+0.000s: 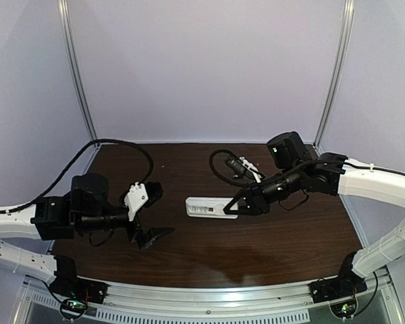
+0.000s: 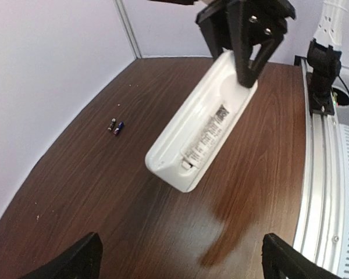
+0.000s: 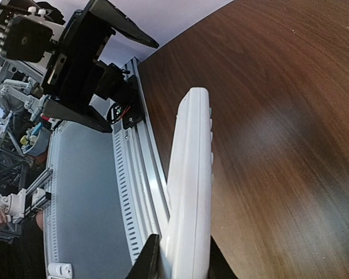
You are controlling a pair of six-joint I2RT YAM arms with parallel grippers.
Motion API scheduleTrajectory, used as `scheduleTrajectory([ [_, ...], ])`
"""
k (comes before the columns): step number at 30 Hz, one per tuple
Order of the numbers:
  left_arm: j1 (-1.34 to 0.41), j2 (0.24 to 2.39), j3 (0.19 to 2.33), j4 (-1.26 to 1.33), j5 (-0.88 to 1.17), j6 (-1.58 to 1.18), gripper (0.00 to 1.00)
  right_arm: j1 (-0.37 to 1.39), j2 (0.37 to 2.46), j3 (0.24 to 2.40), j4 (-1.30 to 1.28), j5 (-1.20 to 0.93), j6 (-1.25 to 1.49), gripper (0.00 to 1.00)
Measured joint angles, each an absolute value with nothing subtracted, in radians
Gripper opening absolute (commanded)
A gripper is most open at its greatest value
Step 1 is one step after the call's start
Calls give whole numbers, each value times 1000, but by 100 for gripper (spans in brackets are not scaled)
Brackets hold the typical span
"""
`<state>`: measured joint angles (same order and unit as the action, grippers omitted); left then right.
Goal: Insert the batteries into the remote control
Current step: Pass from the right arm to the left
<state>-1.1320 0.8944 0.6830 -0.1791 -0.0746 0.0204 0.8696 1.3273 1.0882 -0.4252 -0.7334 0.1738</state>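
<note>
The remote [image 1: 208, 208] is pinched at 1 end by the right fingers [image 2: 243, 58] above the worktop [image 2: 104, 192], its back turned to the spread left fingers [image 2: 75, 261], so the bay cover [image 2: 205, 139] is likely to be opened next, the 2 batteries [image 2: 115, 126] lying close together.

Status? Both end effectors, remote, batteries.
Left end effector open, empty. Right end effector shut on remote control, gripping one end. Batteries loose on table, not loaded. Nothing blocking.

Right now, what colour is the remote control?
The remote control is white, with small dark print on it. It shows best in the left wrist view.
</note>
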Motion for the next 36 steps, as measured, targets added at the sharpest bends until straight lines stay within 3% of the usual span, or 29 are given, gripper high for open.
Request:
scheduleTrajectory([
  [6, -1245, 979, 690, -140, -161, 202, 96, 864, 1336, 1051, -390, -872, 267, 0],
  [12, -1293, 1131, 739, -120, -212, 324, 88, 863, 1337, 1018, -328, -963, 340, 0],
  [21, -1298, 1158, 773, -83, -240, 388, 73, 863, 1342, 1003, -294, -1030, 387, 0],
  [28, -1324, 1202, 799, -84, -247, 419, 45, 862, 1372, 1003, -265, -1063, 419, 0],
  [29, -1325, 1209, 801, -88, -246, 423, 40, 862, 1373, 1002, -268, -1063, 421, 5],
  [30, -1325, 1213, 802, -90, -245, 424, 35, 862, 1374, 1000, -270, -1064, 425, 17],
  [33, -1326, 1219, 808, -98, -247, 415, 28, 859, 1375, 997, -269, -1065, 433, 60],
  [36, -1326, 1218, 808, -73, -252, 371, 20, 851, 1372, 997, -246, -1061, 453, 71],
])
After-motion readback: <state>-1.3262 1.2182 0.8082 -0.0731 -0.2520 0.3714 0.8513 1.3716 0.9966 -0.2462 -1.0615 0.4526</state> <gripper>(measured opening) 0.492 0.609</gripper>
